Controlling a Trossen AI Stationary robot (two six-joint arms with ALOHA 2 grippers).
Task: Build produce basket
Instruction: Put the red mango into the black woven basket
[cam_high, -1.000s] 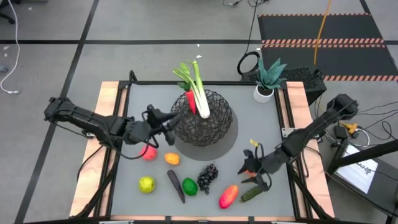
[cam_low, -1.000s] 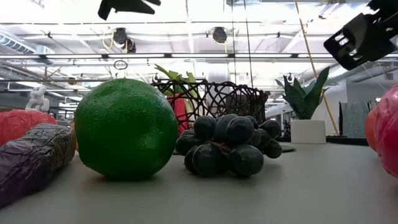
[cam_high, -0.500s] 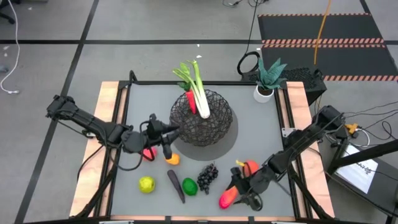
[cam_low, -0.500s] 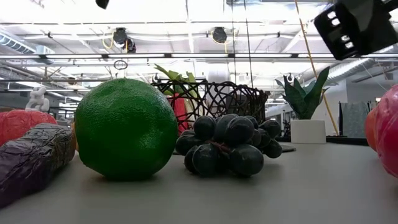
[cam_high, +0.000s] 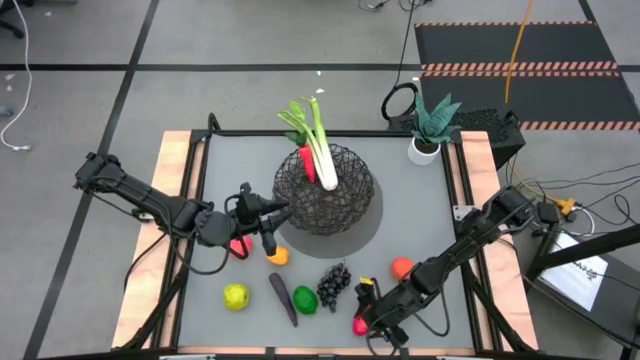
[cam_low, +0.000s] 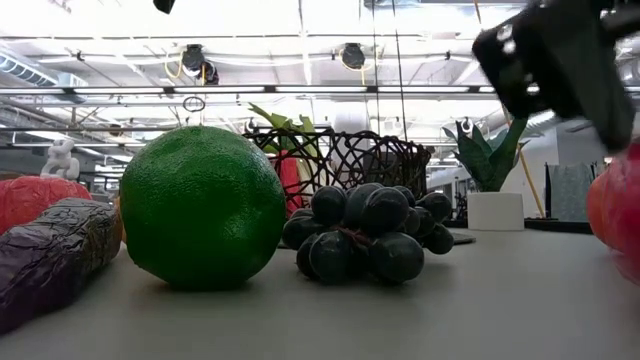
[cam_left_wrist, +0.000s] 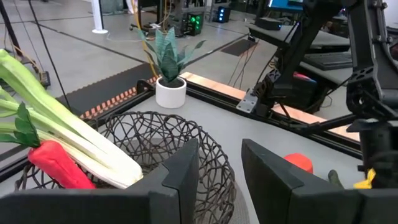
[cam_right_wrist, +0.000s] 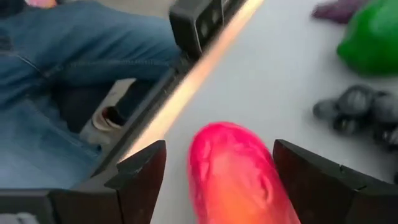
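While the left arm waits, the right arm has swung down to the red-orange fruit at the table's lower edge.

Largest first: the grey table (cam_high: 420, 195) carries the black wire basket (cam_high: 326, 190) at upper centre of the high view, holding a leek (cam_high: 317, 145) and a carrot (cam_high: 307, 165). Loose at lower centre lie grapes (cam_high: 333, 284), a green fruit (cam_high: 305, 299), an eggplant (cam_high: 282, 298). The right gripper (cam_high: 366, 322) has dropped from right of centre to lower centre within a second; its open fingers now straddle the red-orange fruit (cam_right_wrist: 239, 177), so a grasp looks imminent. The left gripper (cam_high: 270, 222), beside the basket, is only partly open and unmoved.
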